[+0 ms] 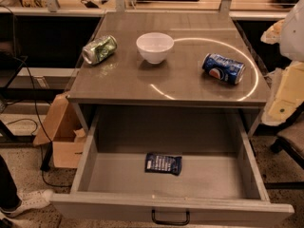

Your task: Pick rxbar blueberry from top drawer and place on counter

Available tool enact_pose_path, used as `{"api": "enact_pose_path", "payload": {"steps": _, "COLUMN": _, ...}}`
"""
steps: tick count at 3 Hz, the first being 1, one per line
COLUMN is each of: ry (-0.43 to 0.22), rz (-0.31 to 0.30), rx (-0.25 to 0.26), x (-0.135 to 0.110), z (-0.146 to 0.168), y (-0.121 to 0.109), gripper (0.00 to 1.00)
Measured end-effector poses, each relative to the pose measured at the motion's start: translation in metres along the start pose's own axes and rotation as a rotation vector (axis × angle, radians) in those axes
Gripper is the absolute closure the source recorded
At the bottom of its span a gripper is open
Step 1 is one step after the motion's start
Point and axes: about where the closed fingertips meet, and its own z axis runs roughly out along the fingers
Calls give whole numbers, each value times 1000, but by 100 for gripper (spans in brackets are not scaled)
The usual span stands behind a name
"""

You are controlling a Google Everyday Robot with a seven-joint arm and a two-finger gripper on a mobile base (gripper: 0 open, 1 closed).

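The rxbar blueberry point(163, 163), a small dark-blue wrapper with white print, lies flat on the floor of the top drawer point(90, 160), near the middle. The drawer is pulled fully open below the counter point(180, 80), and its black handle point(170, 217) is at the front. The counter is a glossy grey-brown top with a thin white ring reflection. My right gripper is in view. A blurred white shape point(294, 27) at the right edge may be part of my arm.
On the counter lie a tipped green can point(99, 49) at the left, a white bowl point(155, 46) in the middle and a tipped blue Pepsi can point(223, 68) at the right. A cardboard box point(64, 137) stands left of the drawer. My open right gripper point(287, 94) is at the right.
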Motion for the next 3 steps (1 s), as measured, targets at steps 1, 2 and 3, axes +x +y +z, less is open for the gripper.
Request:
{"api": "enact_pose_path", "payload": {"steps": 1, "ry": -1, "rz": -1, "rx": 2, "x": 0, "z": 0, "y": 0, "gripper": 0}}
{"api": "enact_pose_path", "payload": {"steps": 2, "ry": 9, "rz": -52, "rx": 7, "x": -16, "z": 12, "y": 5, "gripper": 0}}
{"api": "enact_pose_path", "payload": {"steps": 3, "ry": 15, "rz": -90, "rx": -3, "x": -30, "z": 25, "y": 8, "gripper": 0}}
